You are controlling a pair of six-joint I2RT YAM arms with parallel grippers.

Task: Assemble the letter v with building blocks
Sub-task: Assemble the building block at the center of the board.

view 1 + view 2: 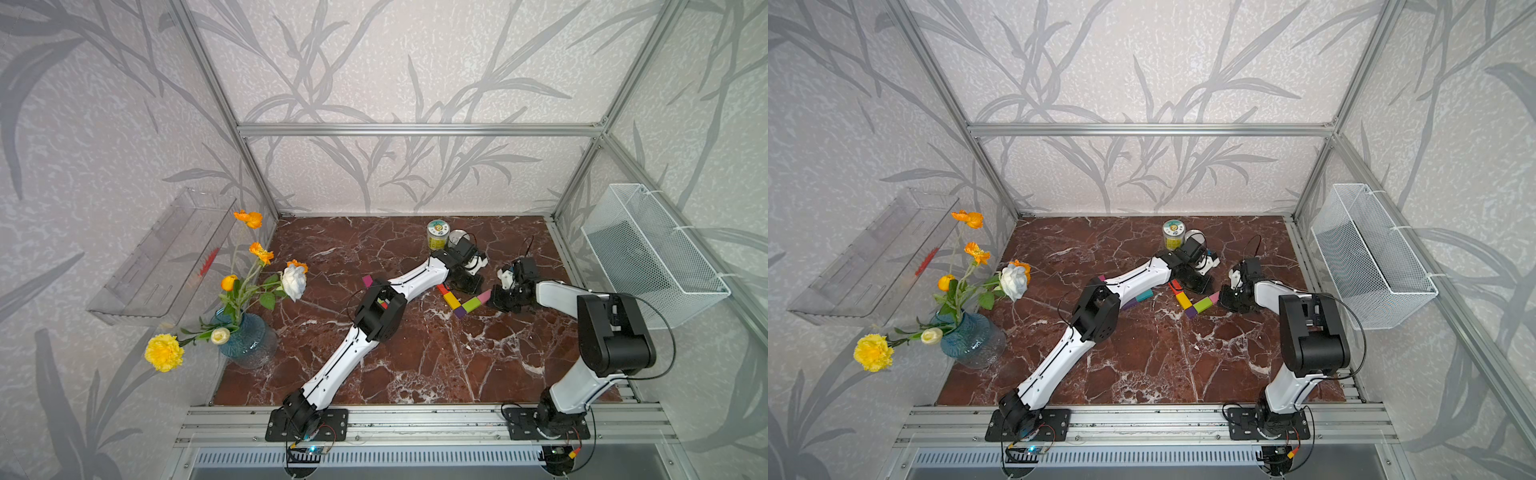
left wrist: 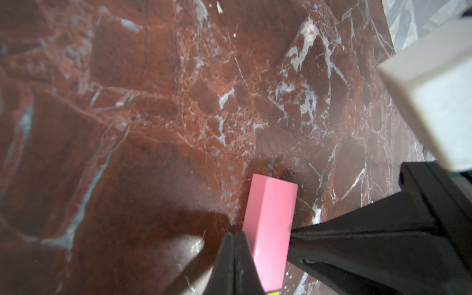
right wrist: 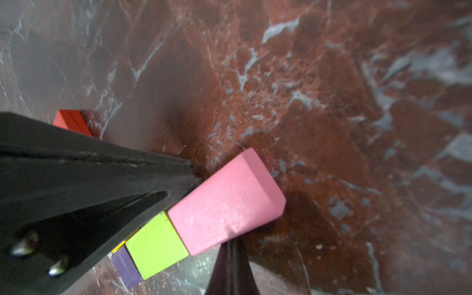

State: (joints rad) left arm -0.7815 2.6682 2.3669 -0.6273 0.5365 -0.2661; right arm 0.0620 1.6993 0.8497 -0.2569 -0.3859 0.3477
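The counter (image 1: 415, 365) lies bare below the v (image 1: 468, 306), right of centre in both top views, tip pointing down-frame, arms running up-left and up-right. Its pink block (image 3: 227, 201) ends the up-right arm, flanked closely by open left fingers (image 2: 224, 255) and right fingers (image 3: 222, 270).

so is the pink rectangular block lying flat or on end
Flat: the pink rectangular block lies lengthwise on the table, abutting the lime green block.

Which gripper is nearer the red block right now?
Left. The left gripper sits between the red block and the pink block. The right gripper is farther, at the pink block's far side.
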